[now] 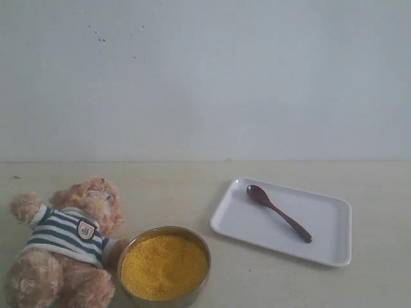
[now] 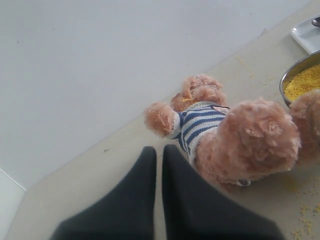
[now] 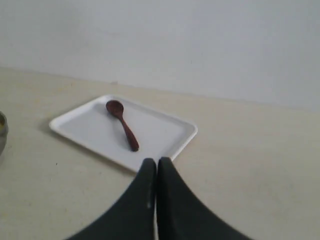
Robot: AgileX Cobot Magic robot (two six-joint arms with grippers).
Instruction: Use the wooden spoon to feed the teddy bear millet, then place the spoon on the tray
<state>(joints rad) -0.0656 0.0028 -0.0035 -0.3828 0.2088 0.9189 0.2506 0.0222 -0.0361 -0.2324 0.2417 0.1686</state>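
You had the small dark reddish-brown wooden spoon (image 1: 279,213) (image 3: 122,125) lying flat on the white rectangular plastic tray (image 1: 327,218) (image 3: 160,132), on the right of the exterior view. Its long axis ran diagonally across the tray: the oval bowl pointed to the back left and the thin handle ran to the front right.

Your left gripper (image 2: 159,150) was closed, its dark fingers pressed together on nothing, raised well back from the fluffy light-brown teddy bear in a navy-and-white striped shirt (image 1: 67,244) (image 2: 225,135). Your right gripper (image 3: 156,161) was likewise closed and empty, raised well back from the tray and clear of the spoon.

The spoon looked smooth and whole. The bear lay on its back on the pale table (image 1: 192,186), with the fine yellow millet (image 1: 164,266) filling the round metal bowl (image 1: 164,230) against its side.
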